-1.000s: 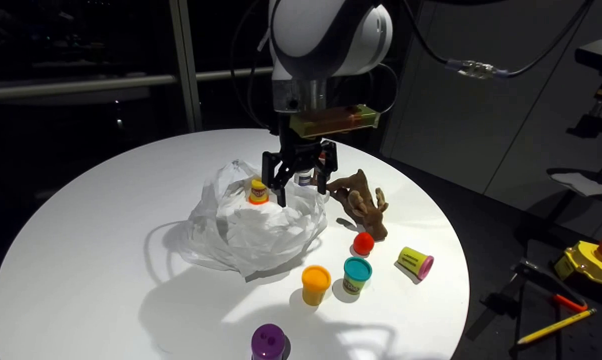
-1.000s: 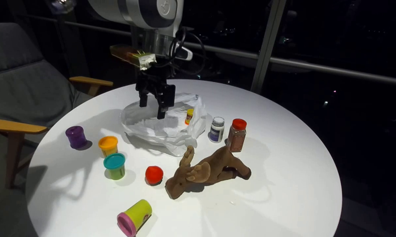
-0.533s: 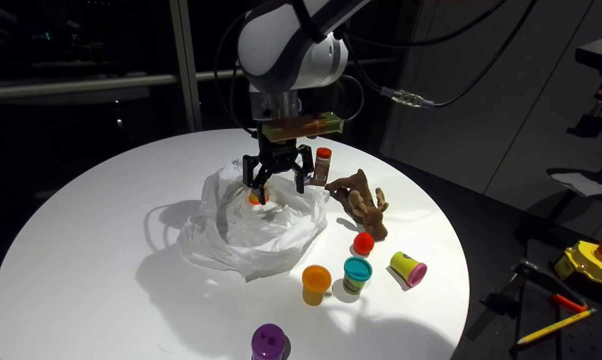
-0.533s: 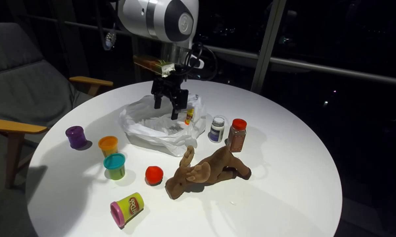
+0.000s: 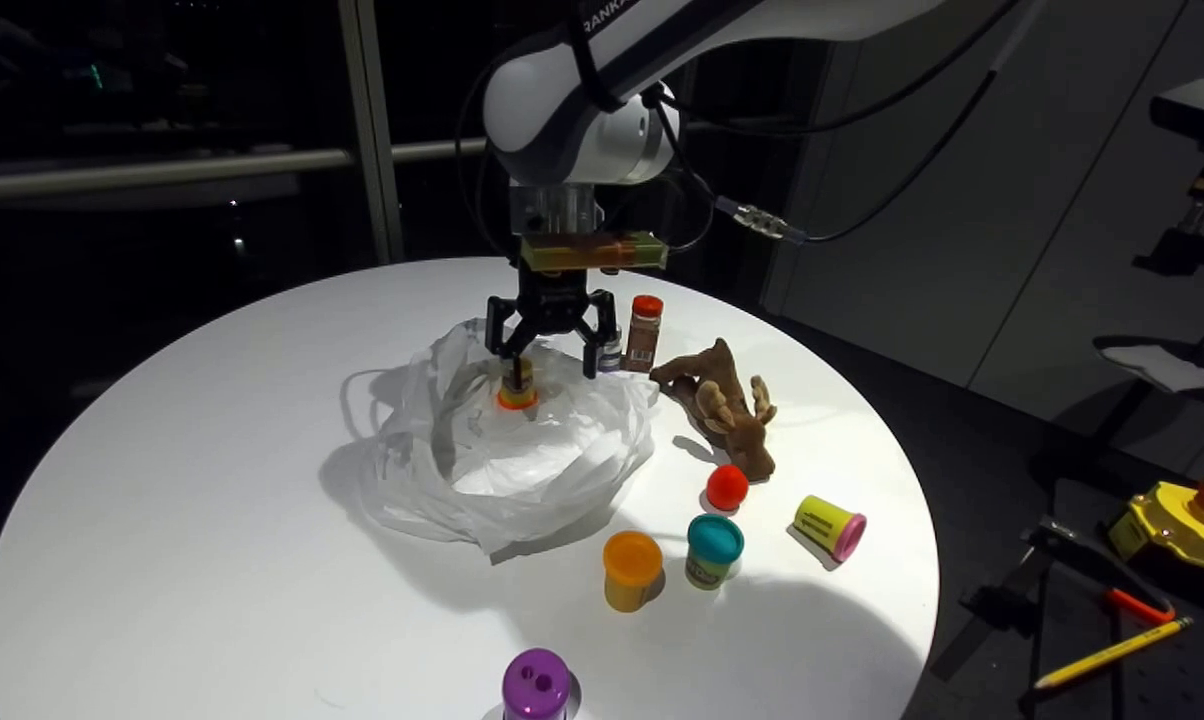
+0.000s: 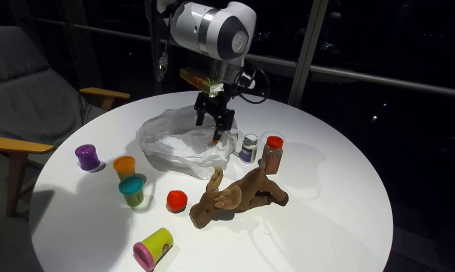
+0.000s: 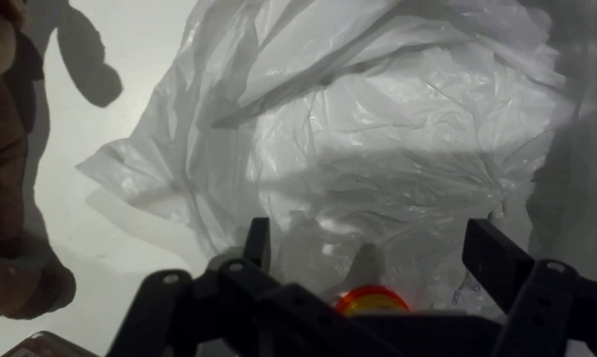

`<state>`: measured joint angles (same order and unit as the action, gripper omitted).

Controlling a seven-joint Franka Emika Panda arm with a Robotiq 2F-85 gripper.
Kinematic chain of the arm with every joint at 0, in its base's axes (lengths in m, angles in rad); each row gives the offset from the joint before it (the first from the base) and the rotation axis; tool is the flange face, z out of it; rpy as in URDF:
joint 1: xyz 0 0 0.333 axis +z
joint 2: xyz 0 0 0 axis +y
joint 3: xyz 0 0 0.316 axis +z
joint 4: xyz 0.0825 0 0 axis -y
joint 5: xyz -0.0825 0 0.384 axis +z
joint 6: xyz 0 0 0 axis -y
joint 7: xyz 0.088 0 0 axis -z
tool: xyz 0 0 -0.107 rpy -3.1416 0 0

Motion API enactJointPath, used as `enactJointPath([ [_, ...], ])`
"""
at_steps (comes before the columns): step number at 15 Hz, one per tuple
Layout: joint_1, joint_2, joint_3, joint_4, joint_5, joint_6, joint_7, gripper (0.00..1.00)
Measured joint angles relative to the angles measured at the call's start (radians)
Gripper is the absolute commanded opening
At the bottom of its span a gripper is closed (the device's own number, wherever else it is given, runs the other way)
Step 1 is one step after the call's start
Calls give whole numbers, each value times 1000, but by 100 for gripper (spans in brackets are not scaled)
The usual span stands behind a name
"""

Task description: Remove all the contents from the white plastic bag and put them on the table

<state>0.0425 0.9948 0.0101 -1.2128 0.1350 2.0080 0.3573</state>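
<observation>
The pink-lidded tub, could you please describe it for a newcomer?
On the white table, find the brown antlered toy. Near its snout is a yellow-green tub with a pink lid. Unlike the upright teal-lidded tub, it lies on its side.

Yellow tub (image 7: 373, 303) mostly hidden by spread jaws, wrist view; brown moose (image 7: 1, 168) cut off at left edge there. Purple tub (image 5: 536, 685) cropped below in an exterior view. Red-capped bottle (image 6: 272, 156) too small to read.

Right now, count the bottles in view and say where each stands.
2, both upright: the white bottle stands beside the white plastic bag; the red-capped bottle stands by the toy moose. The bag's folds could hide more.
</observation>
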Motion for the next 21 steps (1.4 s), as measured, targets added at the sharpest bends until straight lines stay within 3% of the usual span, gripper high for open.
enactJointPath([
  [7,-15,41,42,104,53,-79,-12,100],
  [14,12,128,38,168,53,-72,-6,100],
  [21,97,181,-54,184,-43,126,73,100],
])
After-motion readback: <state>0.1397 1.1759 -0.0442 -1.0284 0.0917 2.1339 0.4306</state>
